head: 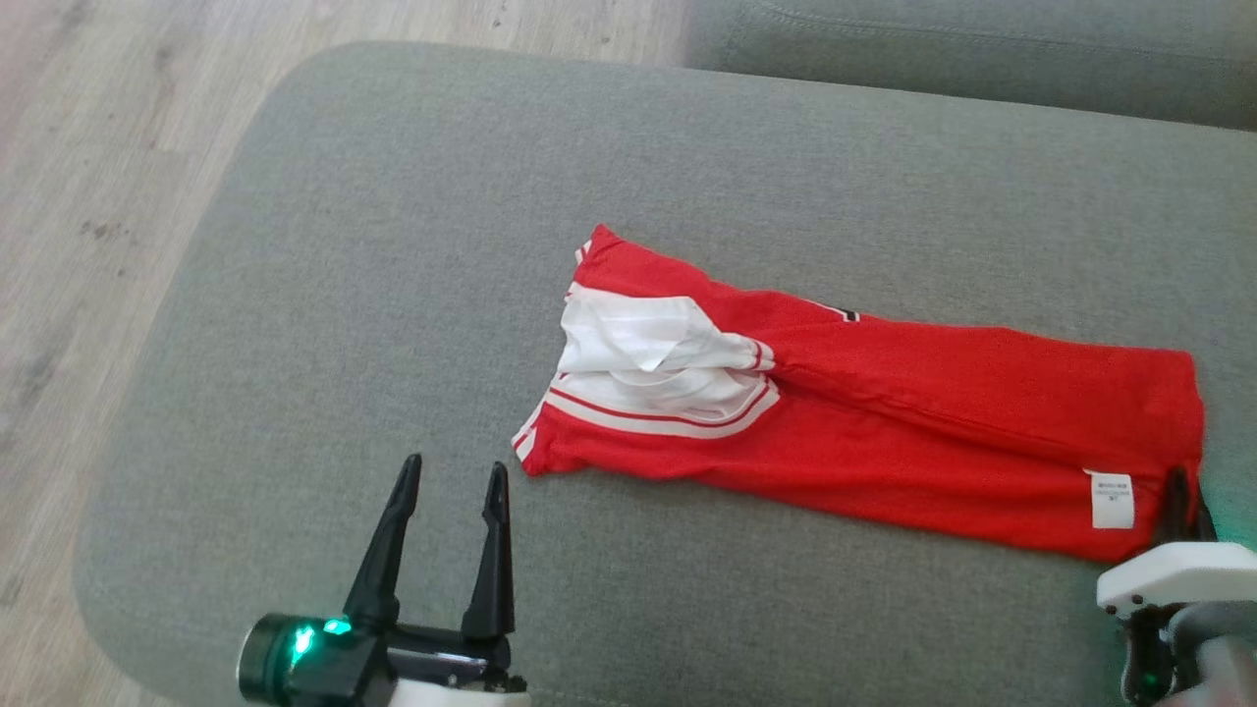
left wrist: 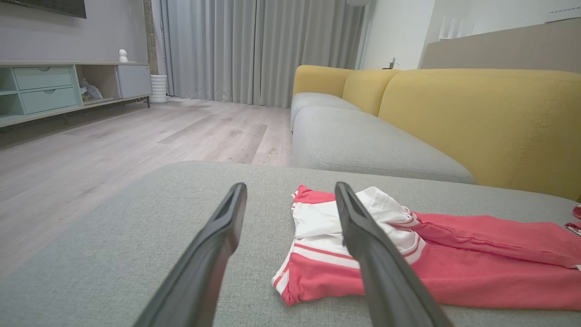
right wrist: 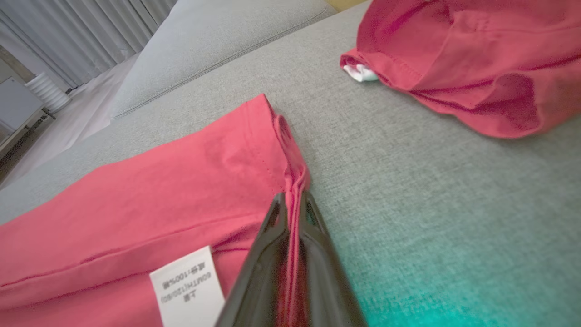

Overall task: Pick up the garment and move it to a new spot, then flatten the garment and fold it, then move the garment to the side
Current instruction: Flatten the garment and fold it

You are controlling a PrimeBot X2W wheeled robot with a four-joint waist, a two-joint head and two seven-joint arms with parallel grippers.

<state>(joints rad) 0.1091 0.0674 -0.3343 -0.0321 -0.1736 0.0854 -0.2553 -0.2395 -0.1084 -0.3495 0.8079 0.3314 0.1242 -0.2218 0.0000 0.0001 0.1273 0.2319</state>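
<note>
Red garment [head: 884, 432] lay folded lengthwise on the grey sofa cushion [head: 393, 245], its white-striped end toward the robot's left and its care label [head: 1112, 499] near the right end. Right gripper [right wrist: 290, 200] was pressed together on the hem at that right end, pinching red fabric. Left gripper [head: 455, 466] stood spread just beside the striped corner, not touching. A second red cloth [right wrist: 454, 59] lay apart on the cushion.

The white label [right wrist: 187, 286] on the garment [right wrist: 136, 190] reads, upside down, "60MTH(120/60)" and "100%".
</note>
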